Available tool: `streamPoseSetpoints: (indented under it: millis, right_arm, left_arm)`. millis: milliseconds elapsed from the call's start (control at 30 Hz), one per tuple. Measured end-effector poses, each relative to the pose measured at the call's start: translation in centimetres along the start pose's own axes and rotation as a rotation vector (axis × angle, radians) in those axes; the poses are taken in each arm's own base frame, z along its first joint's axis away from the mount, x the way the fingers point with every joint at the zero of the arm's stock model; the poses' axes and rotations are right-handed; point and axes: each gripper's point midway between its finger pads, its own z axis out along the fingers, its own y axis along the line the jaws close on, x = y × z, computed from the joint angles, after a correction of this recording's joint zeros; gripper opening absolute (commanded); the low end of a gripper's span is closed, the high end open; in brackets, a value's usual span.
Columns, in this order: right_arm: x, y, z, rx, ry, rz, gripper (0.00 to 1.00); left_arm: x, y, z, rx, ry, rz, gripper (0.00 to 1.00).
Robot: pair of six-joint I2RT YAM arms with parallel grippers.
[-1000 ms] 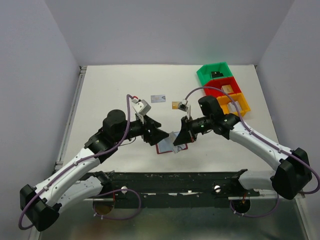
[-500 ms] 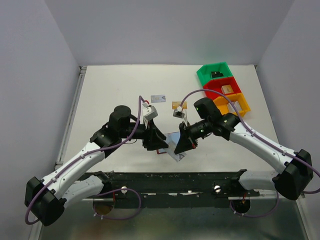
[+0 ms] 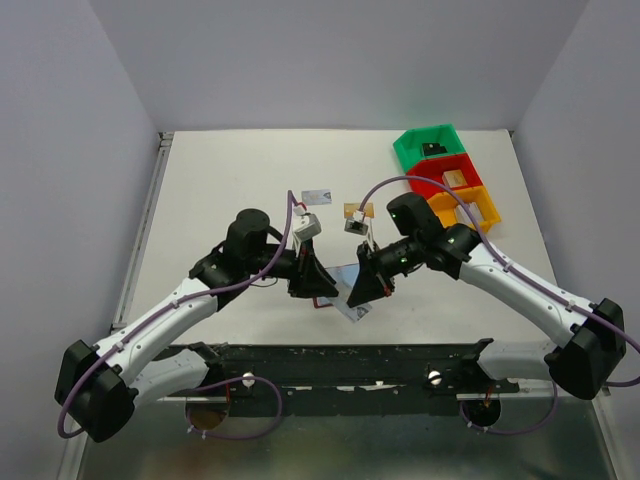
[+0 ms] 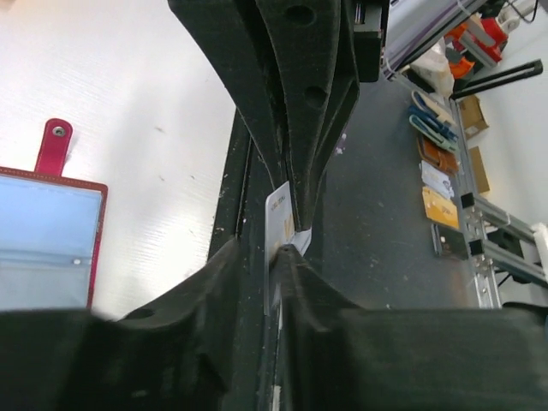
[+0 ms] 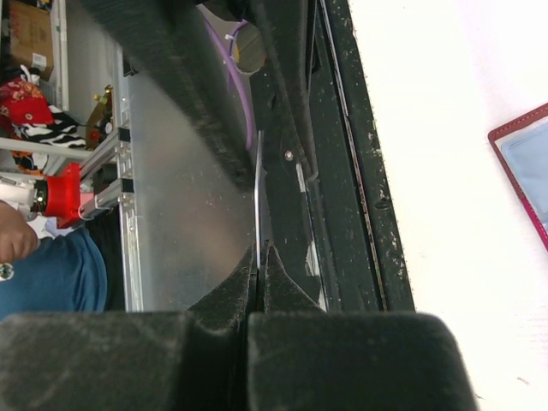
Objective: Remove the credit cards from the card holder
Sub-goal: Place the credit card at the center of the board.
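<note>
- Left gripper (image 4: 264, 253): I find the fingers slightly open, closing on a pale card (image 4: 278, 224), which stands on edge between the tips. A second pair of dark fingers reaches in from above and meets its upper corner.
- Right gripper (image 5: 257, 253): the fingers are pressed together, pinching an edge-on card (image 5: 257, 193) that shows only as a thin line. I cannot tell whether it is the pale card.
- Card holder (image 4: 43, 244): one, lying open and flat on the table (image 3: 230, 170), blue lining up and snap tab out. It sits beside the left fingers and touches neither the fingers nor the pale card. From overhead it lies under and between both grippers.
- Loose cards, overhead: I count two on the table beyond the grippers, one silver-grey card (image 3: 316, 195) and one gold-tan card (image 3: 355, 211), lying apart from each other.
- Bins: three in a row at the far right, green bin (image 3: 408, 150), red bin (image 3: 432, 185), orange bin (image 3: 488, 212).
</note>
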Motion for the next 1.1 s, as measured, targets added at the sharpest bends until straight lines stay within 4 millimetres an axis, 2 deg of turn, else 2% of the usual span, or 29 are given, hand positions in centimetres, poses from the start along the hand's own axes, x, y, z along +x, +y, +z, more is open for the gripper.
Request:
streamPoseSetpoints:
  millis: [67,133,167,233,267,333,367,467,567,700,800,867,967,1100]
  right_arm:
    - [0.0,0.0,0.0,-0.001,0.002,-0.003,0.0]
    - [0.1,-0.1,0.1,-0.001,0.005,-0.002,0.0]
    - [0.1,-0.1,0.1,-0.002,0.006,-0.001,0.01]
    - [0.1,-0.1,0.1,-0.001,0.008,-0.004,0.38]
    - [0.2,-0.1,0.1,0.0,0.009,-0.001,0.53]
    - [0.1,-0.3,0.1,0.015,0.008,0.006,0.68]
    - [0.0,-0.6,0.1,0.036,0.005,0.008,0.95]
    - [-0.6,-2.0,-0.7,0.151,-0.031,0.026,0.98]
    - [-2.1,-3.8,-3.3,0.326,-0.138,0.045,0.98]
    - [-4.0,-5.6,-7.3,0.556,-0.298,0.042,0.97]
    - [-4.3,-6.5,-8.7,0.654,-0.379,0.044,0.95]
    - [-3.9,-7.7,-8.9,0.704,-0.4,0.079,0.94]
    - [-2.3,-9.7,-8.0,0.735,-0.383,0.162,0.93]
    - [-0.3,-11.3,-6.6,0.73,-0.349,0.247,0.93]
  left_arm:
    - [0.1,-0.1,0.1,0.014,0.007,-0.007,0.19]
    - [0.2,-0.2,0.1,0.026,0.009,-0.008,0.04]
    - [0.2,-0.4,0.1,0.036,0.01,-0.006,0.0]
    - [0.3,-0.8,0.1,0.06,0.012,-0.005,0.0]
    - [0.3,-0.9,0.1,0.07,0.011,-0.002,0.0]
    - [0.3,-1.0,0.1,0.08,0.01,0.001,0.0]
    - [0.3,-0.9,0.1,0.079,0.008,0.001,0.0]
    - [0.1,-0.3,-0.3,0.043,-0.014,0.0,0.0]
    - [-1.4,2.6,-2.2,-0.091,-0.106,-0.031,0.0]
    - [-3.6,8.4,-5.4,-0.355,-0.266,-0.151,0.0]
    - [-4.4,13.7,-6.9,-0.535,-0.36,-0.295,0.0]
    - [-3.9,16.8,-6.8,-0.608,-0.379,-0.396,0.0]
    - [-2.0,21.7,-6.4,-0.713,-0.38,-0.542,0.0]
    - [-0.8,25.9,-5.9,-0.771,-0.383,-0.646,0.0]
